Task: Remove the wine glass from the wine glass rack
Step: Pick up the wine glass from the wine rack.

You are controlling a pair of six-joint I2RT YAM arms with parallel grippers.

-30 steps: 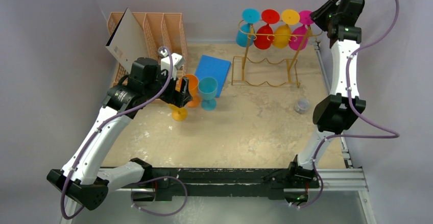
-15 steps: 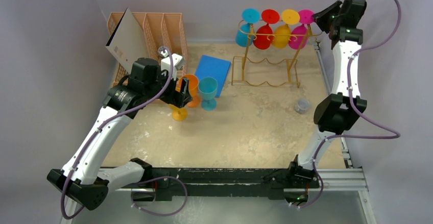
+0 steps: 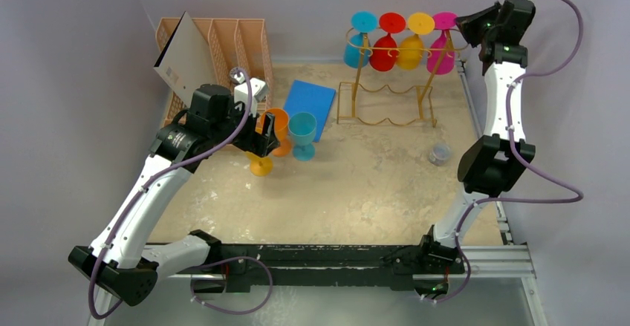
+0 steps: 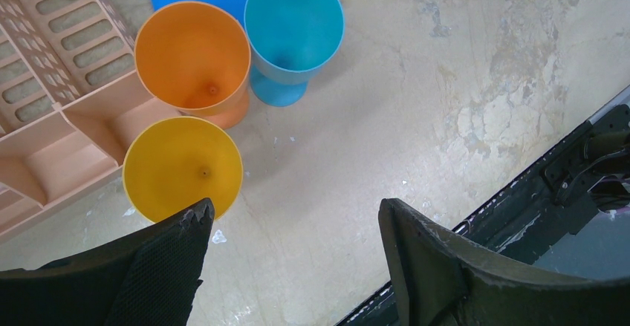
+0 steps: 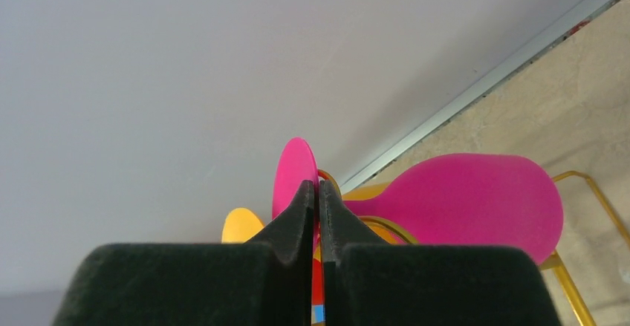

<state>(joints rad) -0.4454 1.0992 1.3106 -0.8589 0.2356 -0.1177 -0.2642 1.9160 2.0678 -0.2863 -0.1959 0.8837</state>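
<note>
The gold wire wine glass rack [image 3: 357, 81] stands at the back of the table. Cyan [image 3: 356, 50], red [image 3: 383, 53], yellow [image 3: 409, 51] and magenta [image 3: 440, 55] glasses hang from it upside down. My right gripper [image 3: 469, 23] is at the rack's right end, shut on the magenta glass by the rim of its foot. In the right wrist view the edge of the magenta foot disc [image 5: 292, 170] sits between the fingertips. My left gripper [image 4: 293, 211] is open and empty, above the table beside a yellow glass [image 4: 182, 166].
Orange [image 3: 278, 129], teal [image 3: 302, 131] and yellow [image 3: 260, 164] glasses stand upright on the table by the left gripper. A peach slotted organizer [image 3: 223, 44] with a cardboard sheet [image 3: 182, 55] stands back left. A blue sheet [image 3: 308, 99] and a small grey cup [image 3: 440, 154] lie on the table.
My right gripper has shut, and the magenta glass's bowl has shifted slightly right, away from the yellow one. The left arm has not moved.
</note>
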